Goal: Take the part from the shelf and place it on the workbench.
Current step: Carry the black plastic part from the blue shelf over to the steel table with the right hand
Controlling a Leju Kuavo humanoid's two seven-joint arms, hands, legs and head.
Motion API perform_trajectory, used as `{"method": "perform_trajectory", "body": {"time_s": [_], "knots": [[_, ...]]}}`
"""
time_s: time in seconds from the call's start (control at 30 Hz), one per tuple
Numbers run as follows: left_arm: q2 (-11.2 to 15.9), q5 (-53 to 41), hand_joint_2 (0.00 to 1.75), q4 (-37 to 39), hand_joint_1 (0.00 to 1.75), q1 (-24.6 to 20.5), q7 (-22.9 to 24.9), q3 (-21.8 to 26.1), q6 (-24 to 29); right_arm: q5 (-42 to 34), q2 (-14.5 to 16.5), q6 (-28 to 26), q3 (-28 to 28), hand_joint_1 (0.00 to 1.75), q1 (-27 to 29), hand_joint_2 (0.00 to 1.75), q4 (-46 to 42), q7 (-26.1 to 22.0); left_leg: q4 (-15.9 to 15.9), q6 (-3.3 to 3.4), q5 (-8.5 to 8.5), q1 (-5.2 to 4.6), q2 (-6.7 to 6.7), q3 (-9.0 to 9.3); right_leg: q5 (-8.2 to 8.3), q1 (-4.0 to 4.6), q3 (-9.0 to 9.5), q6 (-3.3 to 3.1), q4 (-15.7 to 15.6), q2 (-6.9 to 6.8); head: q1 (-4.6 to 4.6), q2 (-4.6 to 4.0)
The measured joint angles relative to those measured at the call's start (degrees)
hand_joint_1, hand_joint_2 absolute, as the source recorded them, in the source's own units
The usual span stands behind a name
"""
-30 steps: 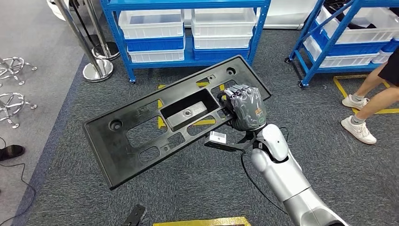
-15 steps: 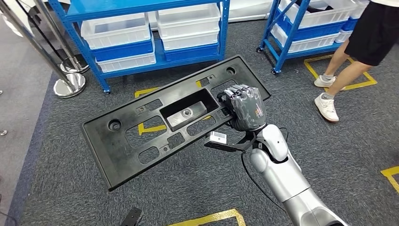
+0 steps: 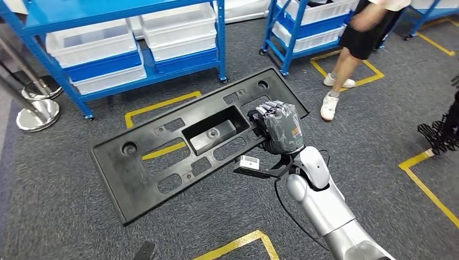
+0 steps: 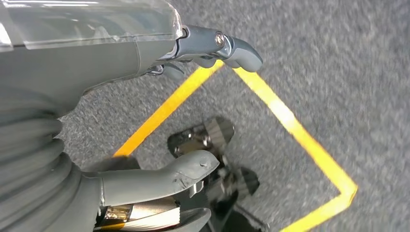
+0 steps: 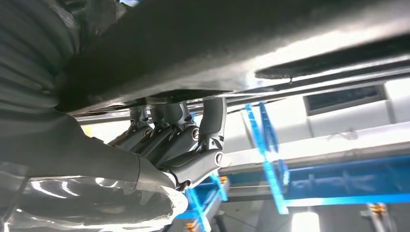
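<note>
Floor: grey carpet (image 3: 65, 216) marked with yellow tape lines; no worktop can be seen from where the robot looks, so the set-down spot is yet to be found, I'd say.

Shelves: a blue rack (image 3: 113, 49) stands beyond the part, a second blue rack (image 3: 303, 27) to its right.

Bins: white bins (image 3: 92, 38) and blue ones sit on the lower tiers of both racks; what is in them cannot be told.

Part: a long black plastic panel (image 3: 162, 162) with cut-outs and a central recess, off the shelf and held in the air above the carpet, roughly flat, its long axis running from near-left to far-right.

Key relation: the right hand (image 3: 279, 127) grips the panel near its far-right end, so nearly all of its length reaches away to the left of the fingers; the free end will swing wide in any turn and, I'd guess, sag first.

Right fingers: wrapped over the panel's edge from above; in the right wrist view they (image 5: 181, 137) curl tightly down against its upper face.

Left hand: the left hand (image 4: 121, 96) hangs over the carpet, thumb and fingers apart, holding nothing.

Person: someone in black shorts and white shoes (image 3: 352, 49) stands close to the right-hand rack.

Stanchion: a chrome post base (image 3: 35, 114) at the far left.
</note>
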Motion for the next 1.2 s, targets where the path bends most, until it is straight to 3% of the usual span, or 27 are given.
{"method": "perform_trajectory", "body": {"time_s": [0.03,0.1,0.13,0.2,0.27,0.33,0.4,0.43,0.47,0.5,0.57,0.63,0.7,0.73,0.77,0.8,0.87,0.93,0.97,1.0,1.07,1.13,1.2], "knots": [[-0.1,0.0,1.75,0.0,0.00,0.0,0.0,0.0,-0.1,0.0,-0.1,0.0,0.0,1.75,0.0,1.75,-0.1,0.0,0.3,-0.24,-0.25,-0.03,0.59,-0.02,1.29,0.06,2.04,0.00,-3.7,-1.32,0.00,0.00],[-0.2,-0.1,1.75,0.0,0.00,0.1,0.0,0.0,-0.1,0.0,-0.2,0.0,0.0,1.75,0.1,1.75,-0.5,0.1,1.0,-0.92,-0.85,-0.32,1.67,-0.08,2.63,0.40,4.64,-0.61,-8.8,-3.00,-0.02,0.00],[-0.2,-0.1,1.75,0.0,0.00,0.1,0.0,0.0,-0.1,0.0,-0.2,-0.1,0.0,1.75,0.1,1.75,-0.7,0.1,1.2,-1.25,-1.08,-0.49,2.20,-0.05,2.53,0.61,4.87,-1.02,-9.4,-3.17,-0.03,0.00],[-0.2,-0.1,1.75,0.0,0.00,0.1,0.0,0.1,-0.2,0.0,-0.3,-0.2,0.0,1.75,0.2,1.75,-0.9,0.1,1.3,-1.84,-1.43,-0.46,3.12,0.13,2.69,0.72,4.72,-1.82,-9.4,-1.73,-0.02,0.00],[-0.3,-0.1,1.75,0.0,0.00,0.0,0.0,0.1,-0.2,0.0,-0.4,-0.2,-0.1,1.75,0.3,1.75,-1.1,0.1,2.9,-2.43,-2.94,-0.09,1.27,-0.33,2.93,0.61,4.73,-2.50,-9.6,-0.48,-0.03,0.00],[-0.3,-0.1,1.75,0.0,0.00,0.1,-0.1,0.2,-0.2,0.0,-0.4,-0.2,-0.1,1.75,0.3,1.75,-1.3,0.1,8.8,-2.77,-6.49,0.19,-2.00,-2.88,3.12,0.55,4.71,-3.04,-9.7,0.79,-0.04,0.00],[-0.3,-0.1,1.75,0.0,0.00,0.4,-0.1,0.4,-0.3,0.0,-0.4,-0.2,-0.1,1.75,0.4,1.75,-1.3,0.1,16.1,-2.76,-9.31,0.25,-3.10,-6.35,3.22,0.75,4.64,-3.34,-9.7,2.29,-0.03,0.00],[-0.3,-0.1,1.75,0.0,0.00,0.5,-0.1,0.4,-0.3,0.0,-0.4,-0.2,-0.1,1.75,0.6,1.75,-1.3,0.1,17.8,-2.64,-9.30,0.24,-3.19,-7.26,3.24,0.86,4.62,-3.39,-9.7,3.08,-0.03,0.00],[-0.3,-0.1,1.75,0.0,0.00,0.5,-0.1,0.4,-0.4,0.0,-0.4,-0.2,-0.1,1.75,0.7,1.75,-1.4,0.1,17.1,-2.42,-8.11,0.23,-3.28,-7.11,3.25,0.95,4.63,-3.41,-9.6,3.91,-0.03,0.00],[-0.3,-0.1,1.75,0.0,0.00,0.5,-0.1,0.5,-0.4,0.0,-0.4,-0.2,-0.1,1.75,0.8,1.75,-1.4,0.1,14.3,-2.10,-6.06,0.22,-3.64,-5.97,3.26,1.00,4.64,-3.41,-9.5,4.75,-0.03,0.00],[-0.3,-0.2,1.75,0.0,0.00,0.4,-0.2,0.5,-0.4,-0.1,-0.5,-0.2,-0.1,1.75,0.9,1.75,-1.7,0.1,6.6,-1.35,-2.22,0.18,-6.06,-2.62,3.36,0.96,4.57,-3.25,-9.4,6.30,-0.03,0.00],[-0.2,-0.4,1.75,0.0,0.00,0.3,-0.2,0.6,-0.4,-0.2,-0.5,-0.2,-0.1,1.75,1.1,1.75,-2.0,0.1,2.3,-0.88,-1.13,0.04,-7.99,-0.67,3.68,0.67,4.27,-2.73,-9.5,7.62,-0.04,0.00],[-0.2,-0.6,1.75,0.0,0.00,0.2,-0.3,0.7,-0.6,-0.3,-0.7,-0.3,-0.3,1.75,1.4,1.75,-2.3,0.1,1.3,-0.59,-0.97,-0.02,-7.27,-0.23,4.19,0.46,4.04,-1.90,-9.9,8.90,-0.05,0.00],[-0.3,-0.7,1.75,0.0,0.00,0.0,-0.3,0.7,-0.6,-0.3,-0.8,-0.3,-0.5,1.75,1.7,1.75,-2.4,0.1,0.7,-0.41,-0.56,0.06,-6.53,-0.02,4.20,0.54,3.89,-1.59,-10.0,8.61,-0.03,0.00],[-0.3,-0.8,1.75,0.0,0.00,-0.1,-0.3,0.7,-0.7,-0.3,-0.9,-0.3,-0.7,1.75,1.8,1.75,-2.6,0.1,-0.1,-0.12,-0.07,0.18,-5.79,0.23,3.66,0.72,3.55,-1.31,-9.5,7.42,0.05,0.00],[-0.3,-0.9,1.75,0.0,0.00,-0.2,-0.4,0.7,-0.8,-0.4,-1.0,-0.3,-0.9,1.75,1.9,1.75,-2.8,0.1,-0.9,0.14,0.39,0.28,-5.00,0.42,2.48,0.93,2.78,-1.09,-7.9,5.68,0.12,0.00],[-0.4,-1.1,1.75,0.0,0.00,-0.2,-0.4,0.7,-0.9,-0.5,-1.1,-0.3,-1.2,1.75,1.9,1.75,-3.0,0.1,-1.4,0.45,0.71,0.18,-3.46,0.57,-1.20,0.90,-0.07,-0.67,-1.6,2.27,0.23,0.00],[-0.4,-1.3,1.75,0.0,0.00,-0.2,-0.4,0.7,-0.9,-0.7,-1.1,-0.3,-1.3,1.75,2.2,1.75,-3.1,0.1,-1.4,0.40,0.62,0.18,-1.74,0.51,-3.17,0.45,-2.38,-0.06,3.8,1.26,0.22,0.00],[-0.4,-1.4,1.75,0.0,0.00,-0.2,-0.3,0.7,-0.9,-0.7,-1.1,-0.3,-1.4,1.75,2.3,1.75,-3.1,0.1,-1.3,0.28,0.52,0.24,-0.92,0.49,-2.68,0.17,-2.21,0.27,3.9,0.96,0.22,0.00],[-0.4,-1.5,1.75,0.0,0.00,-0.2,-0.3,0.7,-0.9,-0.7,-1.2,-0.3,-1.5,1.75,2.4,1.75,-3.1,0.1,-1.1,0.10,0.34,0.35,-0.19,0.49,-1.30,-0.09,-0.93,0.56,1.9,0.54,0.23,0.00],[-0.4,-1.7,1.75,0.0,0.00,-0.3,-0.3,0.7,-0.9,-0.7,-1.3,-0.3,-1.6,1.75,2.4,1.75,-3.2,0.1,-0.3,-0.59,-0.33,0.34,1.05,0.43,1.72,-0.18,3.27,0.80,-5.4,-2.00,0.25,0.00],[-0.4,-1.8,1.75,0.0,0.00,-0.4,-0.3,0.7,-0.9,-0.7,-1.3,-0.3,-1.7,1.75,2.4,1.75,-3.4,0.1,0.6,-1.35,-1.06,0.01,2.13,0.39,2.70,0.09,5.49,0.14,-9.6,-3.81,0.15,0.00],[-0.5,-1.8,1.75,0.0,0.00,-0.5,-0.3,0.7,-0.9,-0.7,-1.4,-0.3,-1.9,1.75,2.5,1.75,-3.5,0.1,0.9,-1.91,-1.40,-0.13,3.28,0.55,2.51,0.28,5.29,-0.87,-9.8,-2.89,0.05,0.00]]}}
